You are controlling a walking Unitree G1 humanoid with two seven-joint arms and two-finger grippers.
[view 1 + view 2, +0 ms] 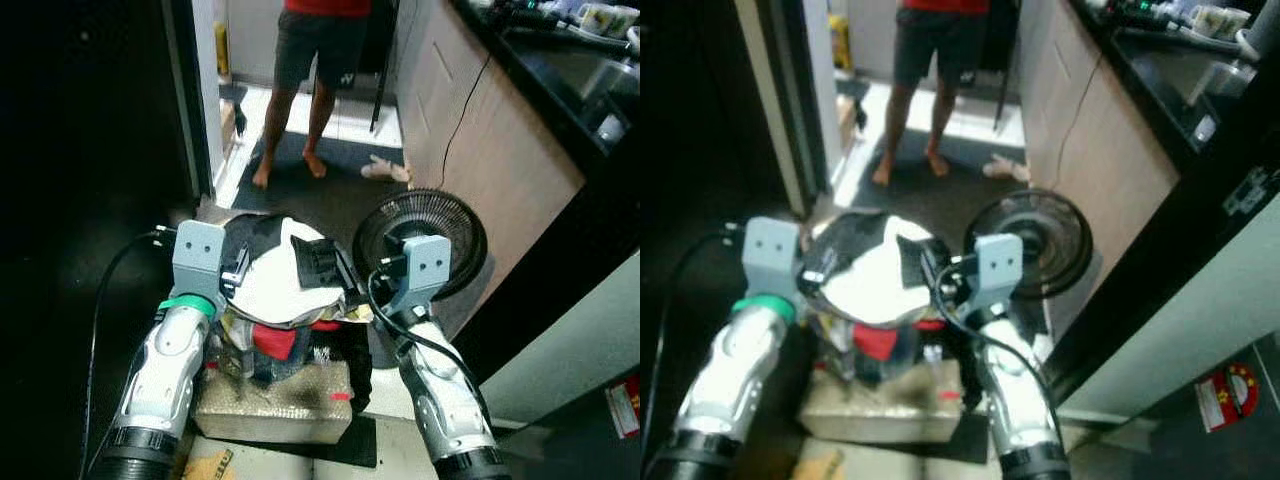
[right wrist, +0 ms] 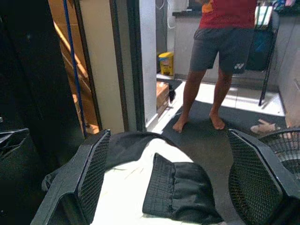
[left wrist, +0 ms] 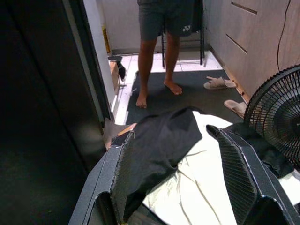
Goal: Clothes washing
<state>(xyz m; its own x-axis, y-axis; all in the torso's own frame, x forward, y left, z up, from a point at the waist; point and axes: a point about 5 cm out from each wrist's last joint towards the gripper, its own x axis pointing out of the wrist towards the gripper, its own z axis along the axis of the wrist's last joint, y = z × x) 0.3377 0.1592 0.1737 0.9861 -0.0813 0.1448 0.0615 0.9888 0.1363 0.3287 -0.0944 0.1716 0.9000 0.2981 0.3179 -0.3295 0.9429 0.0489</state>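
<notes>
— What sits closest to the head camera?

— The two silver arms, reaching forward. Under them, nearest of all, is a pale rectangular box [image 1: 275, 405] on the floor, with a pile of clothes [image 1: 285, 300] heaped on top of it.

— Where are the grippers relative to that pile?

— One on each side. The left gripper [image 3: 180, 187] is at the pile's left edge, the right gripper [image 2: 176, 187] at its right edge. In both wrist views the black fingers stand spread wide apart, with laundry lying between and below them; neither has anything clamped.

— What is in the pile?

— A white garment [image 1: 280, 280] on top, a black garment [image 3: 157, 145] draped over its far left part, and a folded black ribbed piece [image 2: 180, 192] lying on the white cloth toward the right. Red cloth [image 1: 275, 342] and dark cloth stick out lower down.

— And beyond it?

— Just right of the right wrist is a round black floor fan [image 1: 420, 235], on the floor against a beige cabinet [image 1: 480, 130] under a dark countertop [image 1: 560, 70]. Farther on, a dark mat [image 1: 330, 180] lies in a doorway, with pale slippers [image 1: 385, 170] at its right edge. A barefoot person [image 1: 315, 60] in dark shorts and a red top stands on the mat. A yellow container [image 2: 165, 63] sits on the tiled floor behind.
</notes>
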